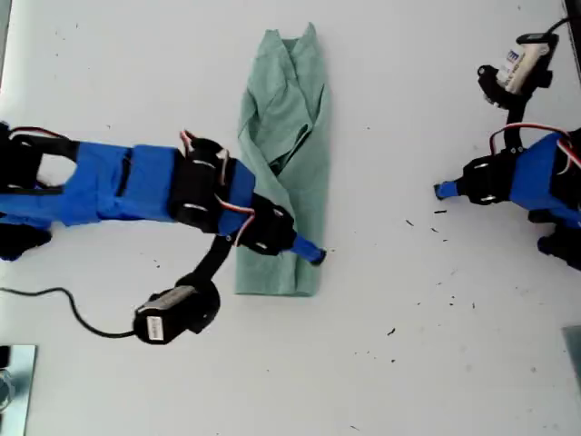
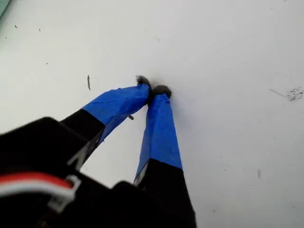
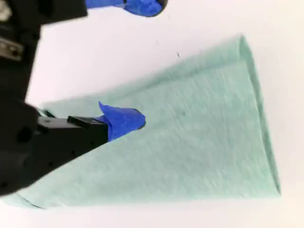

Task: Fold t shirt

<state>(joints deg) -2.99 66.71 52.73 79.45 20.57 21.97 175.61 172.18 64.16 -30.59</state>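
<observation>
Exterior view, going from its left: my second gripper [image 1: 313, 254] sits at the end of the blue-taped arm [image 1: 127, 186] that reaches in from that side, over the lower part of the t shirt [image 1: 283, 163]. The shirt is folded into a narrow long strip on the white table [image 1: 408, 363], sleeve and neckline layers bunched at the end away from this gripper. A black cable [image 1: 64, 304] trails on the table under the arm.

Second wrist view: jaws spread wide. One blue-taped fingertip [image 3: 124, 119] rests over the t shirt [image 3: 190, 137], the other fingertip [image 3: 142, 5] is off the cloth, over bare table beyond the long folded edge. Nothing is pinched between them; can't tell whether the near tip presses the fabric.

Further toward the exterior view's right: my first gripper [image 1: 443, 190] is well apart from the shirt, over bare table with small dark specks [image 1: 392, 332] nearby.

First wrist view: first gripper [image 2: 153, 88] has its taped tips together, holding nothing, at or just above the table [image 2: 237, 57].
</observation>
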